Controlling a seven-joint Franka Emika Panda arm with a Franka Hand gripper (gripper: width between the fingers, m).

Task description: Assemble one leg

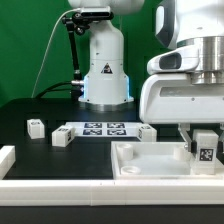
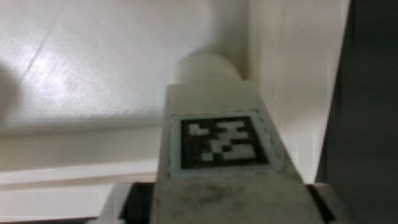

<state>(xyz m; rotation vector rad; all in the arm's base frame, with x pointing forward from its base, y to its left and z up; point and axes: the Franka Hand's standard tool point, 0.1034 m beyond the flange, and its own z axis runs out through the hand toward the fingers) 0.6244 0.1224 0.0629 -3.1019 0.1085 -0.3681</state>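
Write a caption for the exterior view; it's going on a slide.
Gripper holds a tagged white leg over the recessed white tray; spare legs wait beside the marker board.

We count in exterior view:
- legs: 4. First leg, second leg, third leg, fourth leg.
- marker board: 1.
- recessed tray piece: 1.
- arms: 2.
- gripper: 1.

We count in wrist view:
- leg: 1, carrying 1 tag.

White leg with black-and-white square tag; black table; white tray.
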